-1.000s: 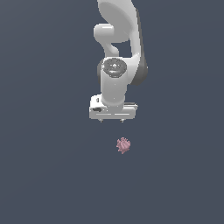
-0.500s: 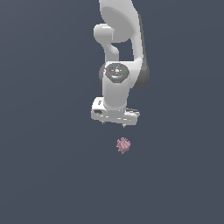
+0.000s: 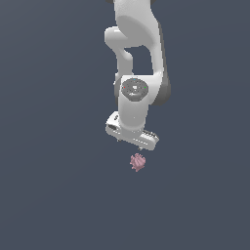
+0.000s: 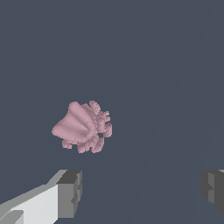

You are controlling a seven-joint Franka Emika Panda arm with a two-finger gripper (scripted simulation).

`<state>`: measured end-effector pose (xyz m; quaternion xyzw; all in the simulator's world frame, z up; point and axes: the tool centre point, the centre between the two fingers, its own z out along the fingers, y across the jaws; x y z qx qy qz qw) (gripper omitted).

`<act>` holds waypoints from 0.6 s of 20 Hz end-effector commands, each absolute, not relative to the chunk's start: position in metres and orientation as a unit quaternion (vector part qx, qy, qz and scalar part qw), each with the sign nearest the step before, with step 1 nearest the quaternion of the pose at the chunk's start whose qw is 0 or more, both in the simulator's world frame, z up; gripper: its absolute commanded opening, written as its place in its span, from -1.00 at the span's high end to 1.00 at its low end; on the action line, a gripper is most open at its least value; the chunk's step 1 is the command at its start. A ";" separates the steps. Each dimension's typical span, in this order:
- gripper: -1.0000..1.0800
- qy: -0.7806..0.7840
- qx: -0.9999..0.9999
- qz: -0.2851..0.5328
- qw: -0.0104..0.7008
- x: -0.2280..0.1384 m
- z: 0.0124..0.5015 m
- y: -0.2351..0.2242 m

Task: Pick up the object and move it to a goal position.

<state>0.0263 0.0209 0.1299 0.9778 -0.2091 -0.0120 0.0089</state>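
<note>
Setting: plain dark slate-blue desk (image 3: pixel 58 195), featureless, no walls or other items visible.
Item: object (image 3: pixel 138 162), small dusty-pink lumpy blob, resting on the desk just below the gripper (image 3: pixel 133 140), untouched.
Gripper: fingers (image 4: pixel 69 194) spread wide, holding nothing; in the wrist view the object sits off-centre, nearer one finger.
Risk: a straight descent could land that finger on the blob or nudge it aside; its spiky, uneven form may slip when squeezed.
</note>
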 end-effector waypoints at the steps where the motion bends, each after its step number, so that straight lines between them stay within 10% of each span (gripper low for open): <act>1: -0.92 -0.242 0.970 -0.011 0.008 0.031 0.127 0.025; 12: -0.92 -0.378 0.926 -0.005 0.004 0.051 0.111 0.041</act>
